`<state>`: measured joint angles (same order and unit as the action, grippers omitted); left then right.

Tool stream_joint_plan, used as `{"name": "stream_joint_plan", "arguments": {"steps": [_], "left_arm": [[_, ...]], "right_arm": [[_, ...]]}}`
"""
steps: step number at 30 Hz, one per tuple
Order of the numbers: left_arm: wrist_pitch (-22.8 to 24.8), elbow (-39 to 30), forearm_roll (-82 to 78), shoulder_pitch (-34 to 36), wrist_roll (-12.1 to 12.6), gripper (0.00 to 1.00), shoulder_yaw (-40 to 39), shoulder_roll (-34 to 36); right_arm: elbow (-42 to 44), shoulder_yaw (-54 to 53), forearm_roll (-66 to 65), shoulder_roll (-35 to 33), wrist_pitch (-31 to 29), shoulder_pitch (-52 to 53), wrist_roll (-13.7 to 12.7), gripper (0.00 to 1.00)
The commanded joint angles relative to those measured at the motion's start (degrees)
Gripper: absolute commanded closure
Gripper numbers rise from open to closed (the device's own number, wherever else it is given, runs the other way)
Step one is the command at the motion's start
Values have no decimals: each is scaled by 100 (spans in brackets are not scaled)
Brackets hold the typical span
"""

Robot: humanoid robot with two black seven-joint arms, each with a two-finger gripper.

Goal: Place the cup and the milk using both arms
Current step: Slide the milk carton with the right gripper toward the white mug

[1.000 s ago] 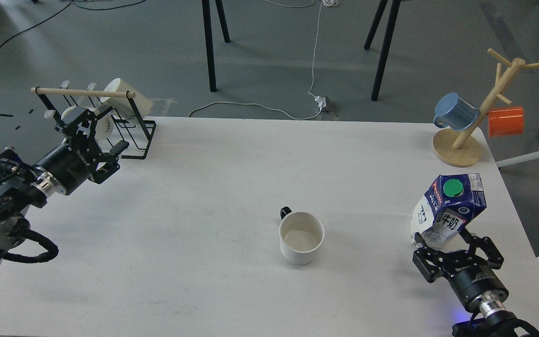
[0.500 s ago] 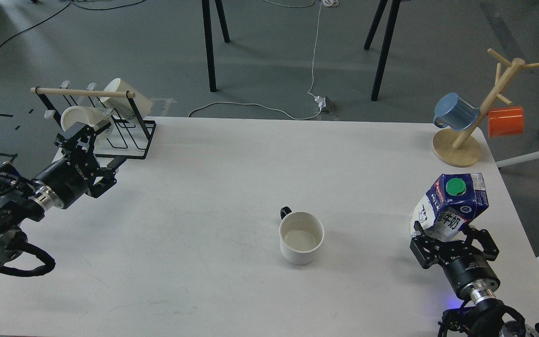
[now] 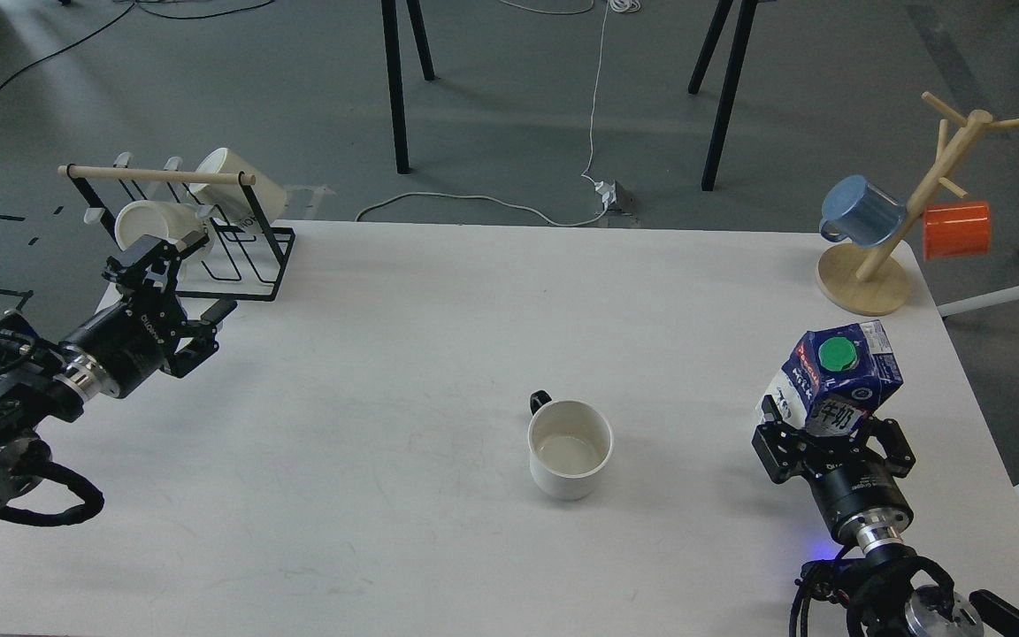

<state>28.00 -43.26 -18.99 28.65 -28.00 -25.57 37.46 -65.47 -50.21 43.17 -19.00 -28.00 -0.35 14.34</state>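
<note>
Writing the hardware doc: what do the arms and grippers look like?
Both arms are black with silver wrist rings. The left gripper and right gripper have black linkage fingers and small white lettering on the body. Loose black cables run along both arms; a blue light glows by the right wrist.

You've got just one head view, looking forward and down on the white table [image 3: 403, 354] from fairly far back, floor beyond, your arms entering from both lower corners.
</note>
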Motion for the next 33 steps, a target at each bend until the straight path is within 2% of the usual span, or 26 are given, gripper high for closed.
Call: {"name": "stream_joint_plan", "arguments": {"steps": [1,2,3,9,14,22,33], "left_arm": [[0,46,1,0,0,2,0,-2],[0,55,1,0,0,2,0,-2],[0,72,1,0,0,2,0,-2],[0,99,1,0,0,2,0,-10],[0,151,1,0,0,2,9,-116],[0,213,1,0,0,2,17,-125],[0,222,1,-9,0,2,17,-125]], "right_arm": [[52,-68,-2,55,0,-9,43,31],[61,-68,-10,55,0,-9,43,46],[61,-77,-11,55,0,0,43,55],[43,-94,-11,55,0,-35,51,73],[-97,-7,-89,46,0,-62,43,73],[-853,274,-695,10,0,-79,43,73],[-845,714,-1179,213,0,-176,43,73]]}}
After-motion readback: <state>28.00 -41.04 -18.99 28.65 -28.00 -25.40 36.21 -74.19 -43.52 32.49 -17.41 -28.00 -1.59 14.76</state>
